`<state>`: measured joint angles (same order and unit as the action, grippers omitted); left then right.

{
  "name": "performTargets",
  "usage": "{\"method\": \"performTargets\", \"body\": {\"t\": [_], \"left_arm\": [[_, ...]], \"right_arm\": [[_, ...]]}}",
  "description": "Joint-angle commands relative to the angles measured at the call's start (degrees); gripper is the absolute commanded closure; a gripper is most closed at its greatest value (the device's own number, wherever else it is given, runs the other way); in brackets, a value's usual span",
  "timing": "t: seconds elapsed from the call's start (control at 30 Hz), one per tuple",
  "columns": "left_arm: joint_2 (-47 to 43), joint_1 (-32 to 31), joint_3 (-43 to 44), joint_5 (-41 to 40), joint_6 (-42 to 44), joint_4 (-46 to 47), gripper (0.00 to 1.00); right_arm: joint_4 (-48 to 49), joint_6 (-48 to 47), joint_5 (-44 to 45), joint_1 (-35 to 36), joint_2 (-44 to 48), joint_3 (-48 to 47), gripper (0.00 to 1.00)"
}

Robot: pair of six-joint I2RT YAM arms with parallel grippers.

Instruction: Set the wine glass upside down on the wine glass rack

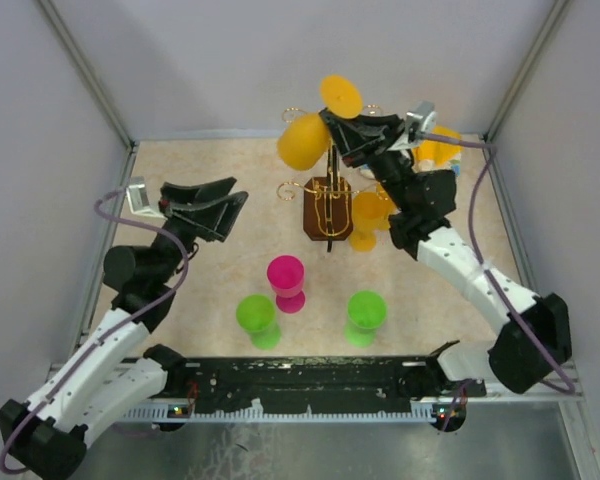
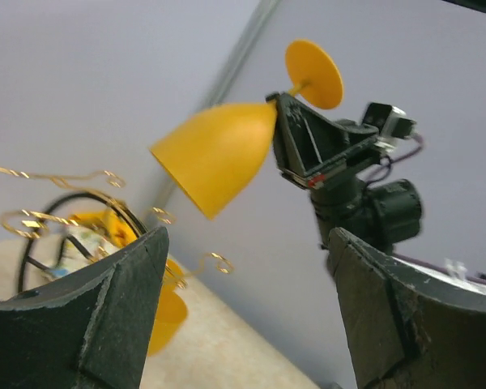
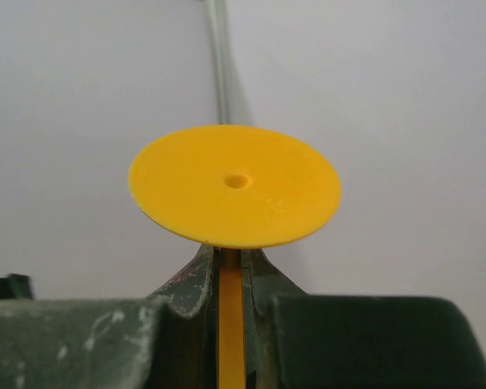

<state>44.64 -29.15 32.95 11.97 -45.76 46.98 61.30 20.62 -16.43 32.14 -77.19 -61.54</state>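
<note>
My right gripper (image 1: 342,128) is shut on the stem of a yellow wine glass (image 1: 304,141) and holds it tilted in the air above the rack, bowl to the left, round foot (image 1: 340,96) up. In the right wrist view the foot (image 3: 235,197) sits just past my fingers, the stem (image 3: 231,324) clamped between them. The gold wire rack (image 1: 327,190) stands on its dark brown base (image 1: 325,215); two other yellow glasses stand on the table at its right. The left wrist view shows the held glass (image 2: 219,154) and rack hooks (image 2: 215,261). My left gripper (image 1: 230,212) is open and empty, left of the rack.
A pink glass (image 1: 286,280) and two green glasses (image 1: 256,318) (image 1: 365,314) stand on the table in front of the rack. More yellow things (image 1: 438,150) lie at the back right behind my right arm. Walls close in the table on three sides.
</note>
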Motion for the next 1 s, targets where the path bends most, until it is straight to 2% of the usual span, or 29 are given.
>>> {"method": "performTargets", "body": {"t": [0.0,0.1,0.27,0.4,0.97], "left_arm": [[-1.68,-0.27,11.12,-7.13,19.51,-27.76,0.15],[-1.31,-0.17,13.98,-11.34,23.91,-33.89,0.14],[0.03,-0.13,16.44,-14.36,28.63,-38.91,0.16],[0.71,-0.07,16.00,-15.19,30.44,-39.88,0.16],[3.06,-0.04,12.11,-17.57,33.18,-34.84,0.15]], "right_arm": [[-24.10,-11.42,5.01,-6.45,6.86,-7.63,1.00],[-30.81,-11.53,4.73,-13.73,7.91,-9.54,1.00],[-31.94,-10.18,1.67,-25.33,7.06,-9.19,1.00],[-31.41,-10.12,1.00,-31.00,3.22,-9.79,1.00],[-10.97,-22.79,0.25,-32.21,-14.29,-4.63,1.00]]}}
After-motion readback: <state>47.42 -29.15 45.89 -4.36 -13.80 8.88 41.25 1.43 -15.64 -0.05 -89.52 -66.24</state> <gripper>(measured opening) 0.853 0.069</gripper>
